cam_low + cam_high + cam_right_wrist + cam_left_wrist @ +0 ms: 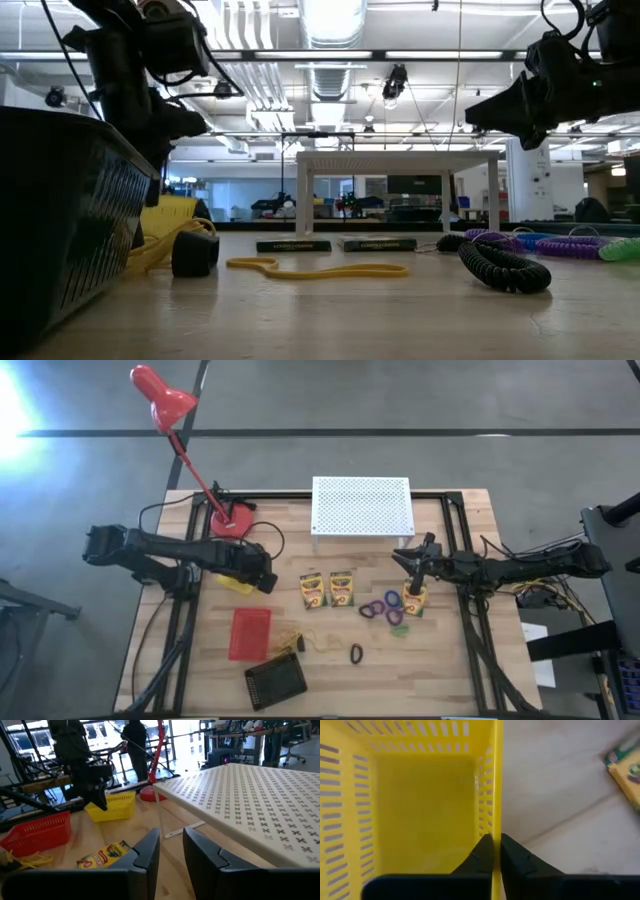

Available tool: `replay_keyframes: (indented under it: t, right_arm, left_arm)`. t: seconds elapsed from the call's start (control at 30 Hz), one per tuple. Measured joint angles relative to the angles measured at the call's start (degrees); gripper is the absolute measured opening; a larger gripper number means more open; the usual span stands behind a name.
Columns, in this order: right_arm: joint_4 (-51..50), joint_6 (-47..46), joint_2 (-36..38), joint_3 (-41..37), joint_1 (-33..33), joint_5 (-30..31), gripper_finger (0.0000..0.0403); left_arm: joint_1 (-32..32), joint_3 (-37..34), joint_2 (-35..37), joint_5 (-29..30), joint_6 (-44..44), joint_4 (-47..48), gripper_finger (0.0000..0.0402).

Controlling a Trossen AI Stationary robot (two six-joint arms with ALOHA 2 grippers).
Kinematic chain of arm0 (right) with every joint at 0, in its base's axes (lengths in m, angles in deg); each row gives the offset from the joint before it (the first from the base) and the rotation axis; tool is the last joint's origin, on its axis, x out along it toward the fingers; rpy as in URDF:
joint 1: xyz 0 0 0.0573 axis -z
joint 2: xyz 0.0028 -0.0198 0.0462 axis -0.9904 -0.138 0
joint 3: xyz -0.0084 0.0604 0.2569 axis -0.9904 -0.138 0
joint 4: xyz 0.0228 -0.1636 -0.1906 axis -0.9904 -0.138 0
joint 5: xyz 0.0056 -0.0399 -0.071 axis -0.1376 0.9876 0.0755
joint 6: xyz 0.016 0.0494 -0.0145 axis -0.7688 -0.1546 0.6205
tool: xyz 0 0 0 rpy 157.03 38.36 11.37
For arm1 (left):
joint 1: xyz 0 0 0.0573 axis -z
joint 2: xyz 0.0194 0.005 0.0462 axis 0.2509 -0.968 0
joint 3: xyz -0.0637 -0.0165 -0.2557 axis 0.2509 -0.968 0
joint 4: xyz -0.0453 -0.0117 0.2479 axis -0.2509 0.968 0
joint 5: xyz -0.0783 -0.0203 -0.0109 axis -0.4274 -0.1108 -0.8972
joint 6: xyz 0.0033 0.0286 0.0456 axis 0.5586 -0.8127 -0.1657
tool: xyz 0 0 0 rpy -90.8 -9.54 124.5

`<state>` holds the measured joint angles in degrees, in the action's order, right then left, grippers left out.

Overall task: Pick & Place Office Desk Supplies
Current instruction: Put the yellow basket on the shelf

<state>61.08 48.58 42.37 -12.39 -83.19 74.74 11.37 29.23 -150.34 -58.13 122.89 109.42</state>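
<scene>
**Barely begun: left fingers clamp the yellow basket, supplies lie loose**

Largest first, the pale wooden tabletop [440,670] carries a white perforated metal stand [362,505] at the back and a red desk lamp [165,400] at its back left corner. 3 slotted plastic baskets sit on the left half: a yellow one [236,582], a red one [249,633] nearer the front, and a black one [275,682] at the front edge. All 3 look empty as far as the high view shows, so I judge that nothing has been sorted yet.

The left gripper [496,851] has its fingers pressed together on the yellow basket's side wall, one inside and one outside. The right gripper [171,851] sits over the crayon box on the right, its fingers a little apart with nothing visible between them in the wrist view.

Of the supplies, 2 small yellow-and-green crayon boxes [328,589] lie side by side at the centre, and the third crayon box [414,601] lies just under the right gripper. Purple coiled rings [381,606] lie between them, with a green ring [397,630] just in front and a black ring [356,653] farther forward. A yellowish rubber-band tangle [292,640] rests beside the red basket. Every item is left to place.
</scene>
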Motion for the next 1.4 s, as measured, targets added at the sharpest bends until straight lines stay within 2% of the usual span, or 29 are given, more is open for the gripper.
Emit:
replay_keyframes:
  t: [0.2, 0.37, 0.47, 0.63, 0.73, 0.9, 1.1, 1.23, 1.4]
  right_arm:
    - [-0.03, 0.38, 0.00, 1.16, -0.02, -2.60, 0.0075]
    - [-0.20, 0.96, 0.00, 2.48, -0.04, -2.74, 0.0073]
    - [-0.68, 1.28, 0.02, 3.25, -0.12, -2.79, 0.0072]
    - [-7.27, 1.56, 0.56, 5.49, -1.50, -4.22, 0.0072]
    - [-16.45, -0.39, 1.50, 9.44, -3.41, -4.26, 0.0072]
    - [-36.06, -3.97, 3.29, 19.51, -8.75, -3.16, 0.0072]
    - [-53.32, -9.04, 3.54, 28.63, -16.15, 8.06, 0.0072]
    - [-57.87, -13.83, 3.52, 30.24, -22.02, 13.08, 0.0072]
    - [-57.90, -16.18, 3.29, 28.68, -28.83, 21.72, 0.0072]
  left_arm:
    - [0.06, 6.47, 0.07, -2.00, -10.49, 4.12, 0.0013]
    - [0.07, 18.84, -0.07, -2.42, -19.07, 16.93, 0.0011]
    - [-0.01, 27.08, -0.08, 1.32, -26.50, 17.74, 0.0010]
    - [-2.30, 40.69, -4.07, 8.09, -39.82, 11.34, 0.0009]
    - [-4.82, 48.65, -10.01, 8.06, -49.45, 7.47, 0.0009]
    - [-8.63, 63.37, -24.21, 3.25, -65.33, 4.92, 0.0010]
    - [-11.12, 82.42, -41.04, 2.16, -77.48, 5.70, 0.0017]
    - [-11.95, 90.34, -49.22, 0.30, -81.65, 5.75, 0.0018]
    - [-11.99, 94.32, -55.27, -0.44, -85.73, 6.68, 0.0020]
